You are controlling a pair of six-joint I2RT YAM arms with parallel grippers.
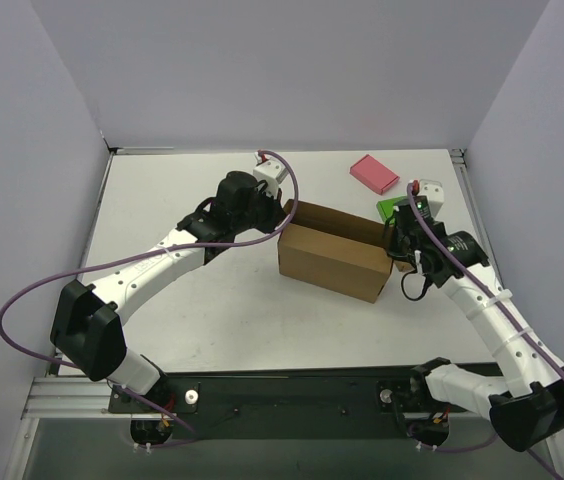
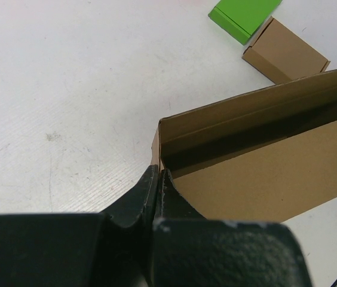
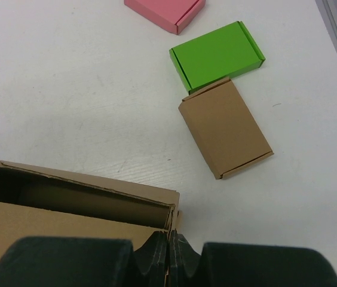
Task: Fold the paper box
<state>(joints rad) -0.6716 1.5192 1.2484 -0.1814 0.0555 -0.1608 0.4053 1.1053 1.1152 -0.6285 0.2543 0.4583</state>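
The left claw point(image 2: 156, 179) is shut tight on the left end wall of the box point(image 1: 332, 262). The right claw point(image 3: 169, 242) is shut tight on its right end wall. The box is set near the middle of the table point(image 1: 212, 330), top open. A brown block point(image 3: 225, 128), a green block point(image 3: 216, 55) and a pink block point(image 3: 165, 9) are laid near the far right corner.

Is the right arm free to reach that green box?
Probably not yet: the right gripper is shut on a wall of the paper box. The green box lies close, past a small brown box.
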